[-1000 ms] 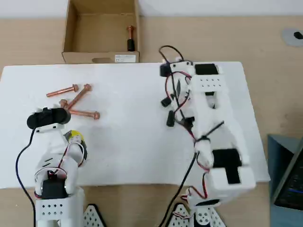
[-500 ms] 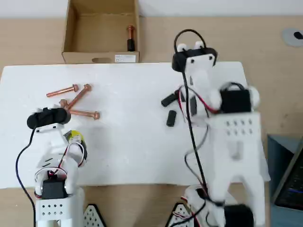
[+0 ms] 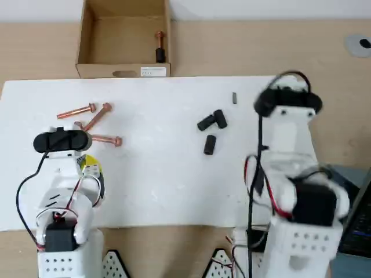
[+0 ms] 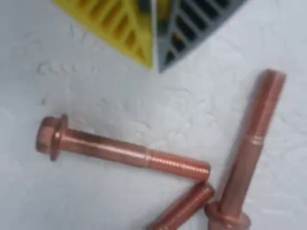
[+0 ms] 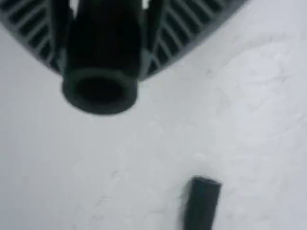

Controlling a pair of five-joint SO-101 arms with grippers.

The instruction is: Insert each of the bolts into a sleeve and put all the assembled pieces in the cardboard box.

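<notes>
Bolts [image 3: 98, 116] lie near the table's [image 3: 249, 52] left edge, sleeves [image 3: 210, 144] mid-table, and one assembled piece [image 3: 159, 46] in the cardboard box [image 3: 87, 35]. Left wrist view: left hand [image 4: 154, 57] pressed together, empty, over them; they look stiff and slick, so take mid-shank. Right wrist view: right hand [image 5: 100, 48] clamped on a black sleeve [image 5: 98, 91].

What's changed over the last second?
The right arm swung up off the loose sleeves and away to their right. Its hand now grips a sleeve. The left arm barely shifted. The bolts and box stayed put.
</notes>
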